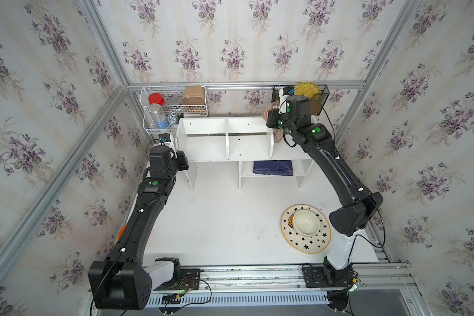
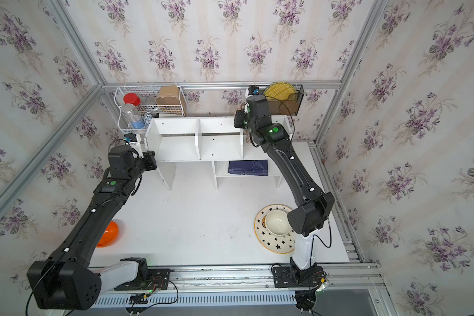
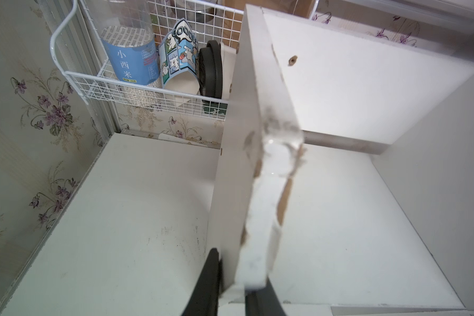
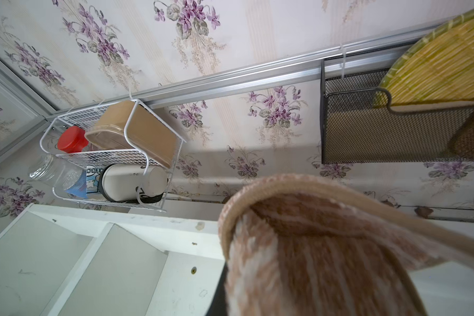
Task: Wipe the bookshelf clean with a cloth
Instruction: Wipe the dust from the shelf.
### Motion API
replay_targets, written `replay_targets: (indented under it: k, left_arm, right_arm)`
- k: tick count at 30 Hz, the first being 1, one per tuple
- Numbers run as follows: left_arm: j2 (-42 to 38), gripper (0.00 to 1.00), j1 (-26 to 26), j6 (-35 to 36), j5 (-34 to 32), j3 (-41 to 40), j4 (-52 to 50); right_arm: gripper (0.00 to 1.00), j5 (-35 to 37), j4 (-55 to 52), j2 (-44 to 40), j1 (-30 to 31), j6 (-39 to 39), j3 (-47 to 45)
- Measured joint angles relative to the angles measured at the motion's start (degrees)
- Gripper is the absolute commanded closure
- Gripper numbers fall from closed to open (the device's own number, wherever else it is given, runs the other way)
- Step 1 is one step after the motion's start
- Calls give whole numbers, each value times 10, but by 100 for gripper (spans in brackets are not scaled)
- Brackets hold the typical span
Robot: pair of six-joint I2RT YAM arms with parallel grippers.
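The white bookshelf (image 1: 246, 147) (image 2: 219, 147) stands at the back of the table, with two dividers and a lower shelf. My left gripper (image 3: 238, 287) (image 1: 181, 161) is shut on the front edge of its left side panel (image 3: 257, 109), one dark finger on each face. My right gripper (image 1: 271, 118) hovers over the shelf's right end, shut on the tan-brown striped cloth (image 4: 312, 246) (image 1: 278, 135). The cloth bunches around the jaws, hides them in the right wrist view and hangs into the right compartment. The shelf's top board (image 4: 153, 227) lies below it.
A white wire basket (image 1: 173, 109) with jars hangs on the back wall left of the shelf. A black mesh rack (image 1: 319, 94) with a yellow woven mat hangs at the right. A blue book (image 1: 272, 167) lies on the lower shelf. A star-patterned plate (image 1: 309, 246) holds a bowl. An orange object (image 2: 108, 234) sits by the left arm.
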Motion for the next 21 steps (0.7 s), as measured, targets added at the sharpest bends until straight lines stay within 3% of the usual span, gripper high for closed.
replay_targets:
  k: [6, 13, 21]
  left_arm:
    - [0, 100, 0, 0, 0, 0, 0]
    - [-1, 100, 0, 0, 0, 0, -1]
    - [-4, 100, 0, 0, 0, 0, -7]
  right_arm:
    - [100, 40, -11, 8, -8, -15, 1]
    - [100, 92, -49, -34, -100, 19, 0]
    - [100, 138, -97, -63, -117, 28, -16]
